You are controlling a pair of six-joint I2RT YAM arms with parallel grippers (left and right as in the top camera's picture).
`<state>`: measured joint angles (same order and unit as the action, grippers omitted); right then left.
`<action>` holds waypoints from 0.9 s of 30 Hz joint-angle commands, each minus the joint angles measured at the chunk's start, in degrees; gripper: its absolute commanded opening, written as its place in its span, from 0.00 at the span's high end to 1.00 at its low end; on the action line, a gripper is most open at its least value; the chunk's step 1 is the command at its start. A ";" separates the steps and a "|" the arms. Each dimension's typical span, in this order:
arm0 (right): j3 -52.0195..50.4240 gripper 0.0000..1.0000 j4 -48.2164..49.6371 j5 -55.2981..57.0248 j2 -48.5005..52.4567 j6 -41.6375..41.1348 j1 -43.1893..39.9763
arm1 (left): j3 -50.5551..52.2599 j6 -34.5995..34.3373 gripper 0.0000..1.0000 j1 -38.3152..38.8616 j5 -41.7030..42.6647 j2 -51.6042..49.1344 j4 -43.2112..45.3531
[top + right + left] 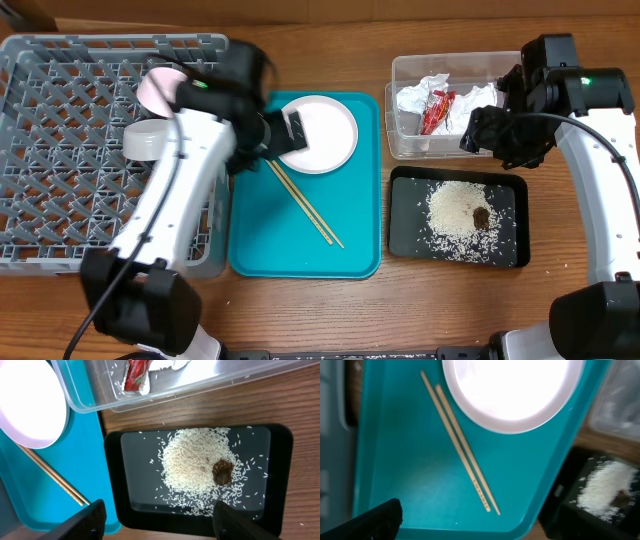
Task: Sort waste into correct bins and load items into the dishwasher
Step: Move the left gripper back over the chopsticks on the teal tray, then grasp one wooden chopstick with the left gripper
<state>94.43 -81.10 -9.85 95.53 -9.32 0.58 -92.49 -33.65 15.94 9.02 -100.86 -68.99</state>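
Wooden tabletop (450,310) under everything. Grey dish rack (60,150) at L end. Teal tray (300,250) just R of rack. Black tray (505,250) at R front, clear tub (402,140) right behind it.

L gripper (287,130) above plate's L edge, fingers spread wide, empty. R gripper (162,521) up nr tub's front R corner, fingers well apart, nothing btwn.

White plate (330,135) at far end of teal tray. Pinkish-white bowl (158,85) in rack nr its R wall. Pale round vessel (145,140) just in front of bowl, partly under L arm; cup or bowl, can't tell.

Chopsticks (305,205) side by side, diagonal, on teal tray nr plate. Napkin (418,97) and red wrapper (437,110) in tub. Rice (450,205) heaped mid black tray, brown scrap (481,216) on it.
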 commanded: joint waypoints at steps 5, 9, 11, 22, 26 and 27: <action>1.20 0.30 -0.26 -0.28 -1.22 0.39 0.20 | 15.17 -13.16 0.02 3.63 -6.69 -1.05 9.11; 1.20 0.31 -0.28 -0.31 -1.22 0.39 0.20 | 21.03 -12.74 0.04 3.58 -12.46 -1.05 13.38; 1.20 0.31 -0.31 -0.31 -1.22 0.39 0.22 | 23.26 -10.14 0.07 3.58 -13.97 -1.05 16.41; 1.20 0.31 -0.48 -0.28 -1.22 0.39 0.22 | 26.67 -7.30 0.09 3.58 -13.62 -1.05 21.35; 1.20 0.31 -0.50 -0.31 -1.22 0.39 0.22 | 26.88 -7.06 0.09 3.58 -14.38 -1.05 21.75; 1.20 0.31 -0.50 -0.31 -1.22 0.39 0.22 | 26.88 -6.60 0.09 3.58 -14.69 -1.05 22.01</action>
<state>94.43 -81.71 -10.09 95.53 -9.15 0.58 -66.28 -41.56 19.68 -3.70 -101.41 -47.48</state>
